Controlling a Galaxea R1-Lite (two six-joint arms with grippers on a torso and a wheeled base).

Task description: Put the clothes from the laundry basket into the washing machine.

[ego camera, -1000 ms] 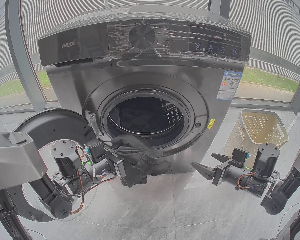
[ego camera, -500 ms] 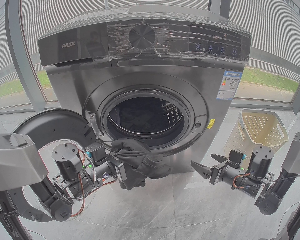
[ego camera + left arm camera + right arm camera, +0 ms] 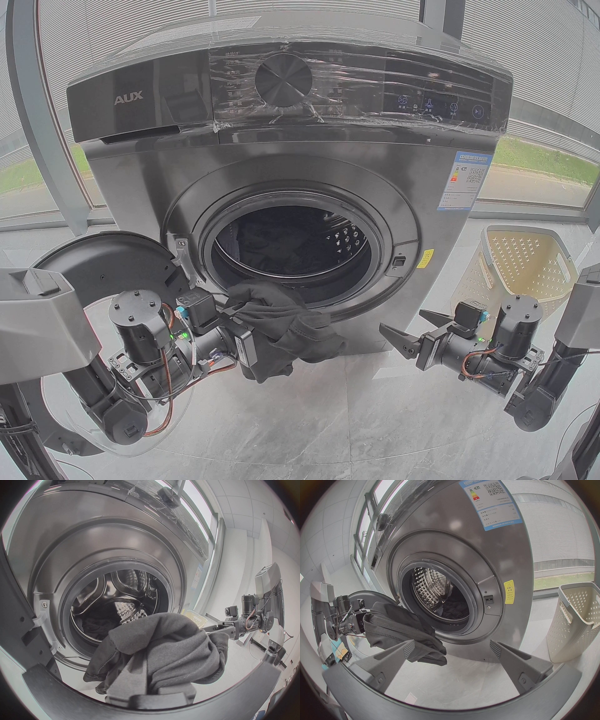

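Blue-white sticker [image 3: 464, 180], washing machine [image 3: 144, 181] front rt.

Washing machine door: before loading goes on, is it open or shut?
Open: the round dark door hangs swung aside, baring the steel drum.

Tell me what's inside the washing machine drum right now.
Dark clothes lie low in the drum, against its perforated wall. The garment in the left gripper hangs before the opening and hides part of the drum's lower front.
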